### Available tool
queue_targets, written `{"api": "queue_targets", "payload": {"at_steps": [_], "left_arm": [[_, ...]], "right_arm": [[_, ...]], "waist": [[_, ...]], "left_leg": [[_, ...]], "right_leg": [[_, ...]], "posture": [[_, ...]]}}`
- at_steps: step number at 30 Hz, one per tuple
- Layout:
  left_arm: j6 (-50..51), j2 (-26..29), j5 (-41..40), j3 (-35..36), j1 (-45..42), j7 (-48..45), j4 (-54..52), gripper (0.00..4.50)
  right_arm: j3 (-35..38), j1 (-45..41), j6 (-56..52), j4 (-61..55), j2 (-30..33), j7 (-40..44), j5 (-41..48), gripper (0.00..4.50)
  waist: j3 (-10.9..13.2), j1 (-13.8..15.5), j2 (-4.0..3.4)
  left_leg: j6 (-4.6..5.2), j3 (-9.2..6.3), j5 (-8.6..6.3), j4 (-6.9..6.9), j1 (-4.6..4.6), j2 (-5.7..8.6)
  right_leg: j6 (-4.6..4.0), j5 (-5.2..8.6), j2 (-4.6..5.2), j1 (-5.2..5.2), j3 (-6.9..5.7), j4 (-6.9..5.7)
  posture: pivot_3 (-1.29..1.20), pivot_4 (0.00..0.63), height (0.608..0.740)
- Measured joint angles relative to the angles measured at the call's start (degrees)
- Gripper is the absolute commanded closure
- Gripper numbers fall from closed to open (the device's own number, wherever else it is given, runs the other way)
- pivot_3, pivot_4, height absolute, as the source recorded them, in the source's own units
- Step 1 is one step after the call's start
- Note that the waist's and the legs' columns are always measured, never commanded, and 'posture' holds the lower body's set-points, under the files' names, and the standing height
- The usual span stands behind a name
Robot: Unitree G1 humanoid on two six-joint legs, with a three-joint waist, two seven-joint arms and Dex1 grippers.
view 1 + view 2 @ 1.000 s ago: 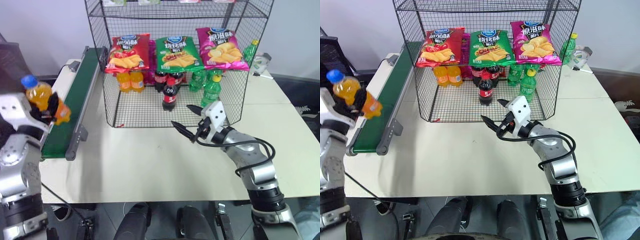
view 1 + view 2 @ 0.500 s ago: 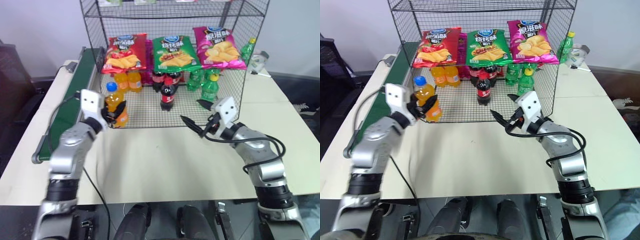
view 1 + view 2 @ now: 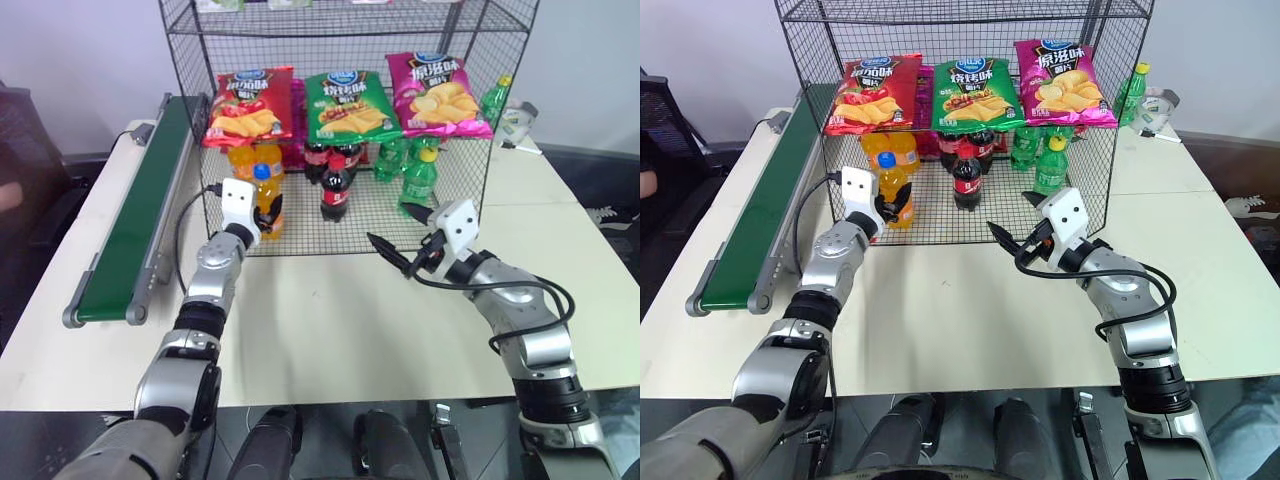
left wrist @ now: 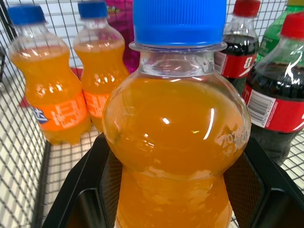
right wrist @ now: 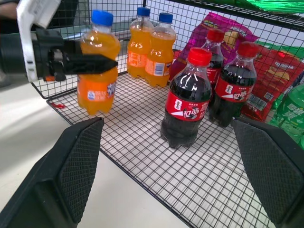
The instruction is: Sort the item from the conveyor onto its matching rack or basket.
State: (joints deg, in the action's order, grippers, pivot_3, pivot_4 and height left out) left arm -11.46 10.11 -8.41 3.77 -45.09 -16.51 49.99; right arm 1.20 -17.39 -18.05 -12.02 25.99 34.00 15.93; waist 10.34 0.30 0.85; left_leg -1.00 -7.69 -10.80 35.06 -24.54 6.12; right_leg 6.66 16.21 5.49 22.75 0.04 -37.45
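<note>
The black wire rack (image 3: pixel 200 120) runs off the top edge of both head views, so its upper tiers and whatever lies on them cannot be made out. Chip bags (image 3: pixel 347 104) hanging across the front hide the tops of the bottles standing behind them. In the left wrist view the held orange soda bottle (image 4: pixel 175 142) is cut off below its shoulder, its label out of sight, and it covers only the inner edges of the black fingers (image 4: pixel 88 190) gripping it. A green bottle (image 3: pixel 500 98) behind the rack's right side is partly screened by mesh, its label too small to read.
</note>
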Motion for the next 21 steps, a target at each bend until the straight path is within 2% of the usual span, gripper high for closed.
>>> {"api": "queue_targets", "payload": {"at_steps": [8,9,10,11,12,16,21], "left_arm": [[-4.00,-0.17,0.02,2.64,-2.41,2.13,6.73,2.12],[-4.14,-0.16,-0.06,2.92,-2.41,2.08,7.22,1.10],[-4.28,-0.18,-0.06,3.23,-2.40,1.97,7.38,0.54],[-4.75,-0.17,-0.08,3.76,-2.41,1.88,7.37,0.19],[-5.30,-0.07,-0.10,4.03,-2.43,1.85,7.32,0.06],[-5.50,-0.05,-0.08,4.23,-2.43,1.79,7.02,0.06],[-5.31,0.20,-0.21,4.24,0.07,0.81,0.79,0.06]], "right_arm": [[0.06,0.48,0.00,-0.15,0.01,-0.65,0.00,0.00],[0.06,0.48,-0.01,-0.17,0.01,-0.72,0.01,0.00],[0.06,0.47,-0.01,-0.17,0.01,-0.75,0.01,0.00],[0.06,0.47,-0.02,-0.17,0.01,-0.76,0.02,0.00],[0.06,0.46,-0.02,-0.17,0.01,-0.77,0.02,0.00],[0.05,0.42,-0.07,-0.18,0.01,-0.77,0.03,0.00],[0.02,0.40,-0.25,-0.30,0.02,-0.79,0.05,0.00]], "waist": [[0.00,-0.04,0.00],[0.00,-0.02,0.00],[0.00,-0.02,0.00],[0.00,-0.01,0.00],[0.00,-0.01,0.00],[-0.01,-0.01,0.00],[-0.01,-0.05,0.00]], "left_leg": [[0.00,0.00,0.00,0.00,0.00,0.00],[0.00,0.00,0.00,0.00,0.00,0.00],[0.00,0.00,0.00,0.01,0.00,0.00],[0.00,0.00,0.00,0.02,0.00,0.00],[0.00,0.00,0.00,0.03,0.01,0.00],[0.00,0.00,0.00,0.05,0.02,0.00],[0.00,0.00,0.00,0.04,0.02,0.00]], "right_leg": [[0.00,0.00,-0.01,0.01,0.00,-0.03],[0.00,0.00,-0.02,0.01,-0.01,-0.04],[0.00,0.00,-0.02,0.01,0.00,-0.04],[0.00,0.00,-0.02,0.00,-0.01,-0.05],[0.00,0.00,-0.02,-0.01,-0.01,-0.06],[0.00,0.00,-0.02,-0.01,-0.01,-0.08],[0.00,0.00,-0.02,-0.01,0.00,-0.09]], "posture": [[0.00,0.150,0.740],[0.00,0.150,0.740],[0.00,0.150,0.740],[0.00,0.150,0.740],[0.00,0.150,0.740],[0.00,0.150,0.740],[0.00,0.150,0.740]]}}
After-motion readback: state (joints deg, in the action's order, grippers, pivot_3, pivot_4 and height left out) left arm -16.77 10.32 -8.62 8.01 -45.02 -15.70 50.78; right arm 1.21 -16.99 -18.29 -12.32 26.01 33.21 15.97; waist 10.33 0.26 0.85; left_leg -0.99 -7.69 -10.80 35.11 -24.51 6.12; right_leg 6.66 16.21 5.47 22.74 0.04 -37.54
